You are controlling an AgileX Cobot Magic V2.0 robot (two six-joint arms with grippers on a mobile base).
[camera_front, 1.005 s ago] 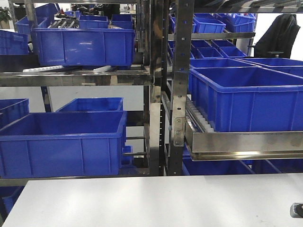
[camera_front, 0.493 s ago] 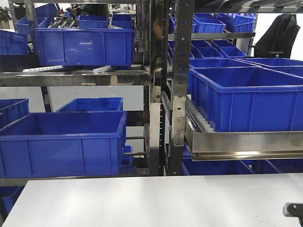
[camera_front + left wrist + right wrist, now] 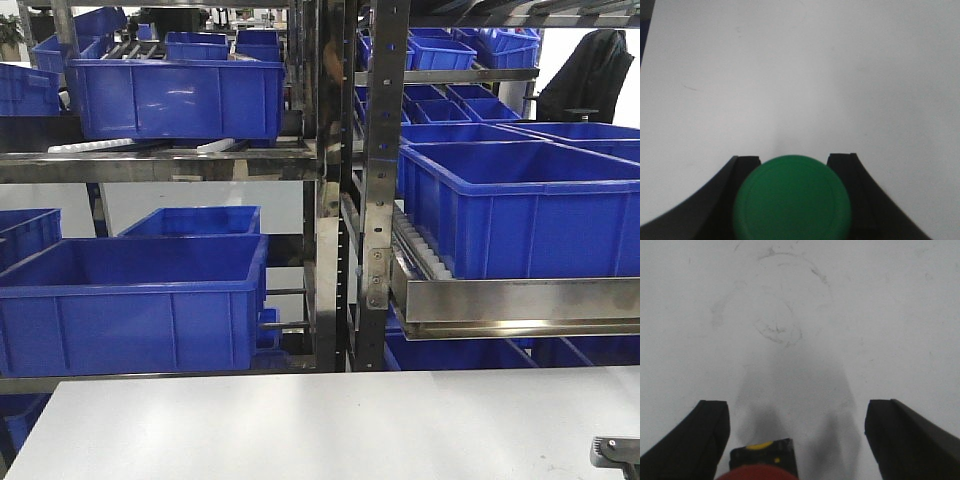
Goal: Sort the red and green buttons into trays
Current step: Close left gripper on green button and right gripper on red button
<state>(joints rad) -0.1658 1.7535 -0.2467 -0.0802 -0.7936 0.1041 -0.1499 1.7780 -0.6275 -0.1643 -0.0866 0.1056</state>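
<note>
a: step in hand, by the look of it?

b: holding the green button [image 3: 792, 197] still, right gripper lowering to pick up the red one. no tray seen in any view, so hard to say how far along.

a: state of the left gripper [image 3: 795, 158]?

b: drawn in tight on the green button, black fingers [image 3: 742, 167] hugging both sides. looks clamped, though masked by the cap right at the contact.

a: and the right gripper [image 3: 796, 410]?

b: spread wide, holding nothing. red button [image 3: 757, 473] down between the fingers at the bottom of the right wrist view. black base [image 3: 765, 454] resting on the white tabletop [image 3: 330, 425], close beside the finger on the view's left, well apart from the other. touching or not, cannot tell.

a: whereabouts on the tabletop?

b: cannot tell exactly. neither button visible from the front, a view limited to the far edge and far left corner, so probably toward the near edge. blue crates [image 3: 130, 300] on racks beyond the far edge, not the targets.

a: doing it well, then?

b: hold the green cap upright with a steady squeeze. lower right into the green tray before letting go, no dropping from height. for the red, shift sideways and forward to centre the base between the fingers, then close on the base, not the dome. likely to slip off that rounded cap.
</note>
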